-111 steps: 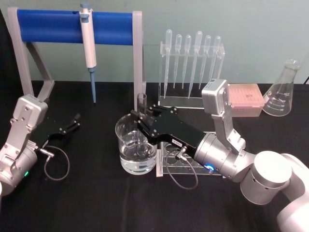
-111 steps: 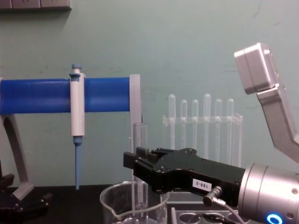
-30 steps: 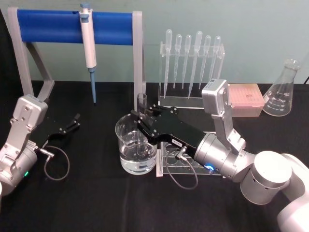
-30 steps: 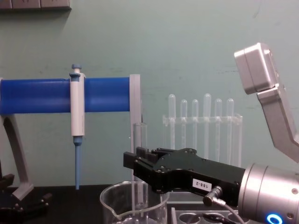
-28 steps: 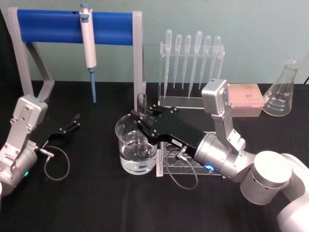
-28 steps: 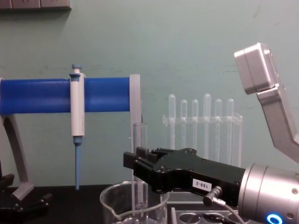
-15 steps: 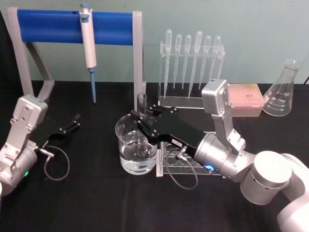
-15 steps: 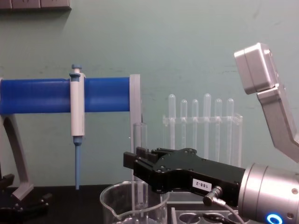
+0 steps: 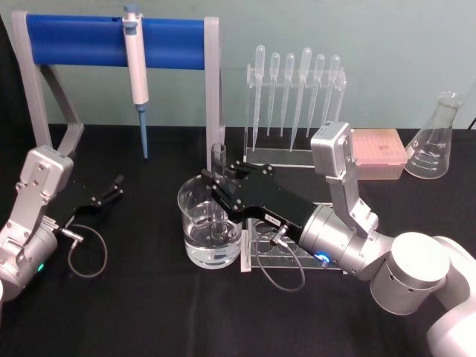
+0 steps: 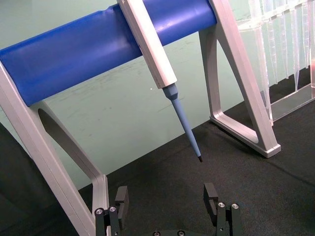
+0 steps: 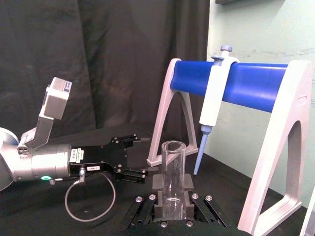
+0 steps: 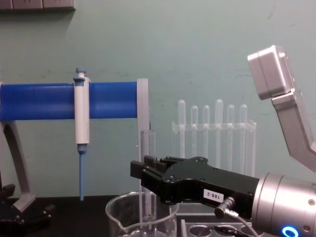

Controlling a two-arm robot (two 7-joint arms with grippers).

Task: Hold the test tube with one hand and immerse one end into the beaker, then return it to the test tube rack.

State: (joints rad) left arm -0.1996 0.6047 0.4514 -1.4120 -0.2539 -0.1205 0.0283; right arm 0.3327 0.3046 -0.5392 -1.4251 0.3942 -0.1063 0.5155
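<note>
The test tube (image 9: 217,158) stands upright, a clear glass tube with its open rim on top. My right gripper (image 9: 213,183) is shut on its middle, which shows closely in the right wrist view, test tube (image 11: 172,173). The tube's lower part hangs inside the beaker (image 9: 192,217), a wide clear glass with water in the bottom. From the chest, the test tube (image 12: 147,144) rises above the right gripper (image 12: 144,174) and runs down into the beaker (image 12: 121,219). My left gripper (image 9: 111,190) rests open over the table at the left; its fingers (image 10: 210,194) are apart with nothing between.
A blue-barred stand (image 9: 74,41) carries a blue-and-white pipettor (image 9: 136,71) at the back left. A clear rack of thin pipettes (image 9: 296,97) stands behind the beaker. A white rack with holes (image 9: 264,249) lies under my right arm. A pink box (image 9: 378,152) and a flask (image 9: 435,141) are at the back right.
</note>
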